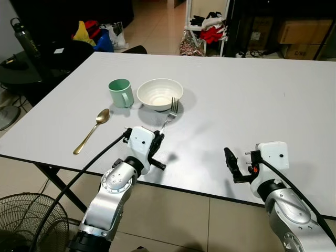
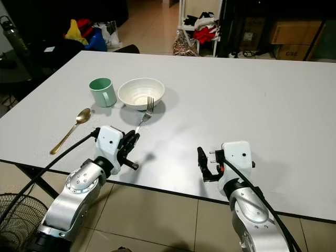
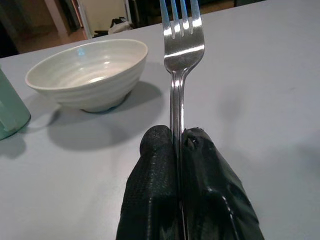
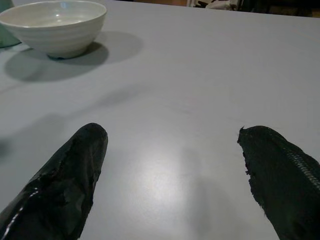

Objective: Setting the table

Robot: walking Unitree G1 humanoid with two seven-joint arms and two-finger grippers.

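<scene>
A silver fork (image 1: 170,111) is held by its handle in my left gripper (image 1: 157,140), which is shut on it; the tines (image 3: 181,20) point toward the white bowl (image 1: 159,93) and hover just right of it. A green mug (image 1: 121,92) stands left of the bowl. A gold spoon (image 1: 92,130) lies on the white table (image 1: 252,100) further left. My right gripper (image 1: 231,164) is open near the table's front edge, with nothing between its fingers (image 4: 75,180).
The table's front edge (image 1: 199,191) runs just under both wrists. A fan (image 1: 26,223) stands on the floor at the lower left. Dark furniture with a bottle (image 1: 23,37) sits at the far left; boxes and clothes lie beyond the far edge.
</scene>
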